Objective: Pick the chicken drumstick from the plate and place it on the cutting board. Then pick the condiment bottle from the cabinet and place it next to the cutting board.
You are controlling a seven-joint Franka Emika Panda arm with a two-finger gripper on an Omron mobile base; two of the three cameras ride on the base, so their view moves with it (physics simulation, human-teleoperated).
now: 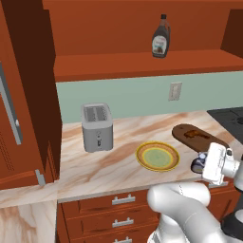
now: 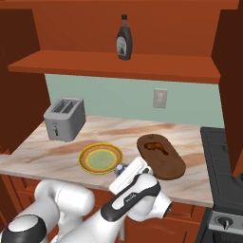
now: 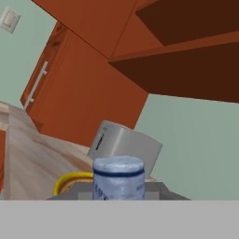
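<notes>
The gripper (image 1: 199, 163) is clamped on the condiment bottle (image 1: 197, 164), a small dark blue bottle with a light cap, holding it low over the front edge of the counter (image 1: 95, 166), between the plate (image 1: 157, 156) and the cutting board (image 1: 197, 137). In the hand view the bottle's cap (image 3: 118, 177) sits right between the finger tips, with the toaster (image 3: 123, 145) behind it. The chicken drumstick (image 2: 155, 146) lies on the far end of the cutting board, while the yellow plate rests just left of the board. A taller brown bottle (image 1: 161, 38) stands upright on the cabinet (image 1: 142, 64) shelf above the counter.
</notes>
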